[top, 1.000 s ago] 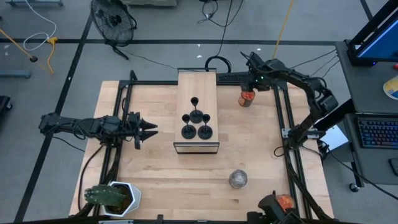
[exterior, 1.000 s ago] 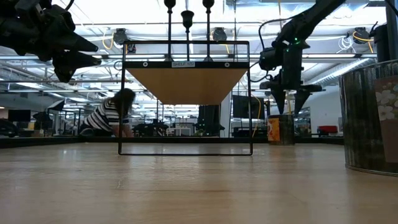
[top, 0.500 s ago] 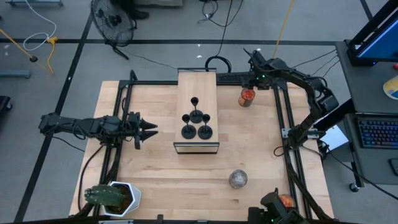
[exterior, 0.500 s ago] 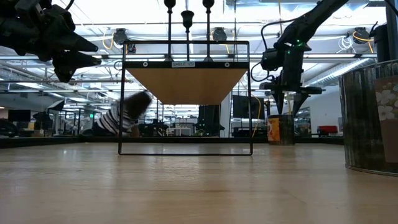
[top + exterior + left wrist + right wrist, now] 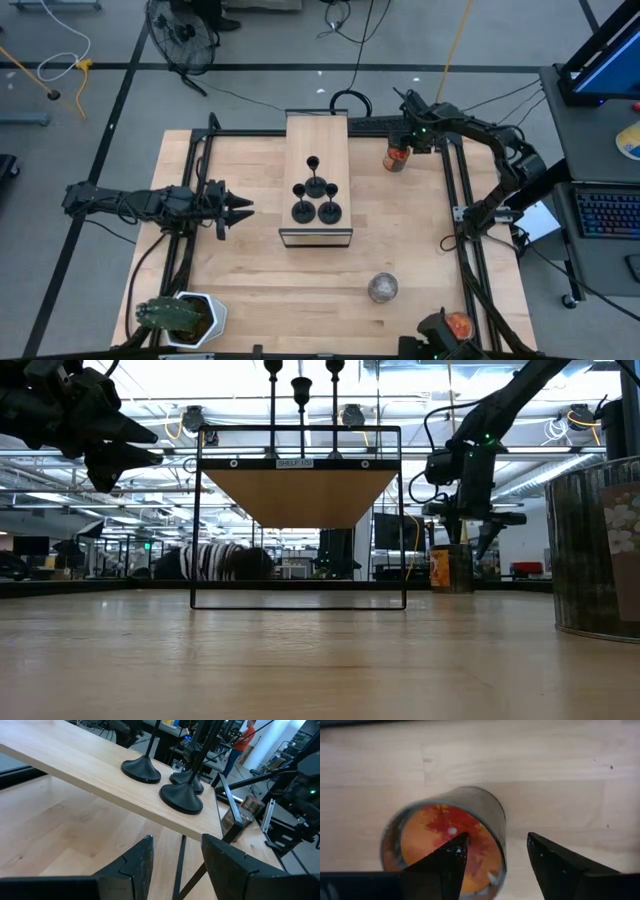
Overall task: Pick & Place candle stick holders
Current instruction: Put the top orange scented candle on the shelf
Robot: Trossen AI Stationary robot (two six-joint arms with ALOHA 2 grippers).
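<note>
Several black candle stick holders [image 5: 315,195] stand by their round bases on the top board of the wooden shelf [image 5: 318,135] in the middle of the table; the left wrist view shows their bases [image 5: 181,797]. My left gripper [image 5: 245,208] hangs open to the left of the shelf, level with its top board, holding nothing. My right gripper [image 5: 400,140] points down, open, over a glass jar with orange contents [image 5: 445,835] at the far right. One finger [image 5: 451,855] is over the jar's mouth and the other [image 5: 555,860] is outside its wall. My right gripper comes at the glass jar from above with its fingers on either side of the jar's wall [image 5: 497,827]. I cannot tell whether either finger touches the glass. The jar stands upright on the table.
A round silvery jar [image 5: 383,288] stands near the front right, with a second orange-filled glass jar [image 5: 455,325] at the front edge. A potted cactus [image 5: 180,315] sits at the front left. Black frame rails [image 5: 455,200] run along both sides. A person in a striped top [image 5: 215,560] is bent low beyond the table.
My right gripper has come down toward the glass jar and rolled a little about its own pointing line. The jar has stayed in place. The person behind the table has bent lower.
</note>
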